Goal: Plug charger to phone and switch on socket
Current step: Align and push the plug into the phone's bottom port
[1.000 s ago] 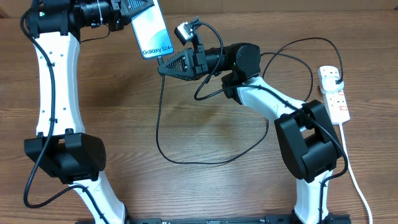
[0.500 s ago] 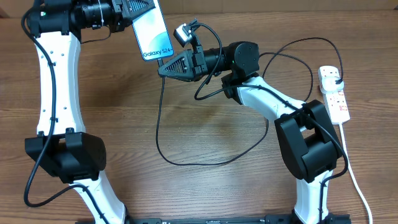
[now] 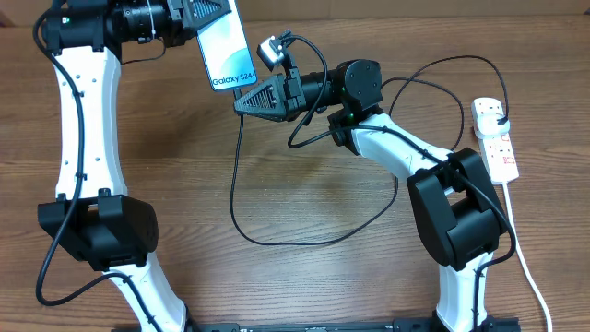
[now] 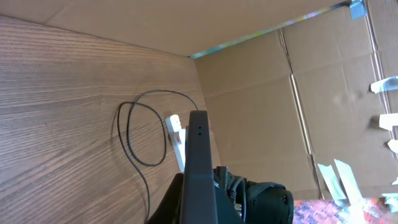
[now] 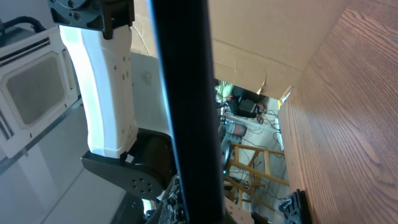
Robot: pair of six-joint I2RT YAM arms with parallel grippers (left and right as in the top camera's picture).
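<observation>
Barely anything is shifting since a second ago: left gripper (image 3: 208,12) is clamping the slim cyan-screened phone (image 3: 227,51) aloft far-left, right gripper (image 3: 242,102) is pinching the thin black charger cable (image 3: 233,189) by its tip just beside the phone's bottom edge, and plugging-in is already done, with the white plastic power strip (image 3: 496,140) sitting untouched far right.

From overhead, looks straight down on the whole bench (image 3: 304,184) from afar. From the left wrist, sits close behind the phone (image 4: 199,168), lower centre, facing the socket (image 4: 175,127) beyond. From the right wrist, crowds the same phone edge-on, filling the centre.
</observation>
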